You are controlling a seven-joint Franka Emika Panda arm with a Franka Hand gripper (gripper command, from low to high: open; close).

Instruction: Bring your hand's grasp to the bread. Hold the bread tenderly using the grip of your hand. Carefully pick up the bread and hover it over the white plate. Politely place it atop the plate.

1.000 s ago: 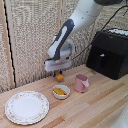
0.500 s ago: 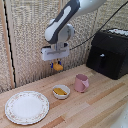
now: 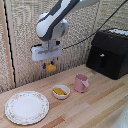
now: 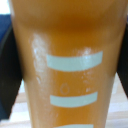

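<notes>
My hand (image 3: 49, 65), a white boxy gripper with dark-blue fingers, hangs well above the table at the exterior view's left of centre. It is shut on the small orange-brown bread (image 3: 51, 66), which pokes out below the fingers. In the wrist view the bread (image 4: 70, 65) fills the picture, orange with pale stripes, with a dark finger (image 4: 9, 75) at its side. The white plate (image 3: 27, 106) with a beige patterned rim lies on the wooden table, below the hand and toward the exterior view's left. Nothing lies on the plate.
A small white bowl (image 3: 61, 91) holding a yellow food piece stands beside the plate. A pink cup (image 3: 81, 82) stands next to the bowl. A black appliance (image 3: 108, 52) sits at the back on the exterior view's right. A woven wall panel stands behind.
The hand has risen from near the table with the bread in it and shifted toward the exterior view's left, closer to above the plate.
</notes>
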